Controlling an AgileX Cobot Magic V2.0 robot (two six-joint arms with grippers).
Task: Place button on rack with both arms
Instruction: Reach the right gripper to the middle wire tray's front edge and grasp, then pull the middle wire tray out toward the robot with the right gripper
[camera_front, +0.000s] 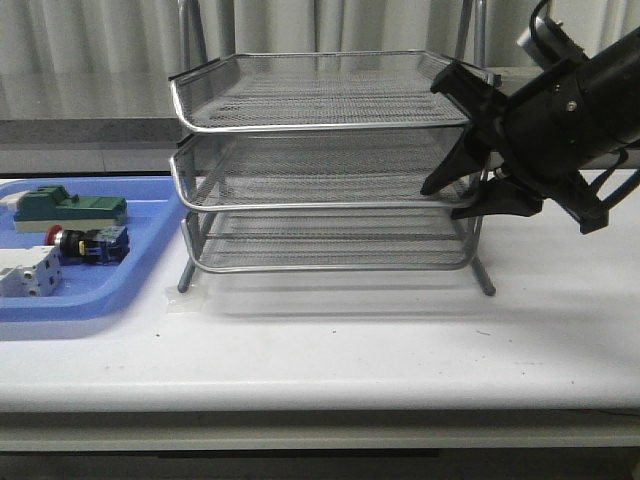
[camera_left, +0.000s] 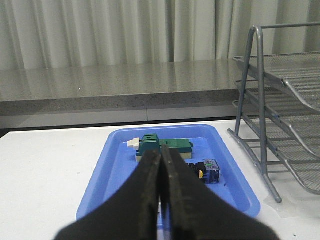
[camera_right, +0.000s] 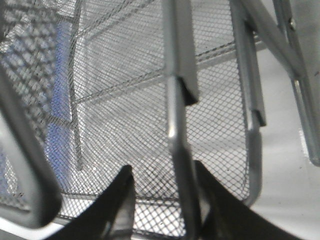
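Observation:
The button, with a red head and a black body, lies on its side in the blue bin at the left; it also shows in the left wrist view. The three-tier wire rack stands mid-table. My right gripper is open at the rack's right end. Its fingers straddle the middle tray's front rim, as the right wrist view shows. My left gripper is shut and empty, hovering short of the bin, with the button well beyond and below its tips. The left arm is out of the front view.
In the bin, a green block with a whitish knob at its left end lies behind the button and a white component lies in front of it. The rack's thin legs stand just right of the bin. A grey ledge and curtains back the table.

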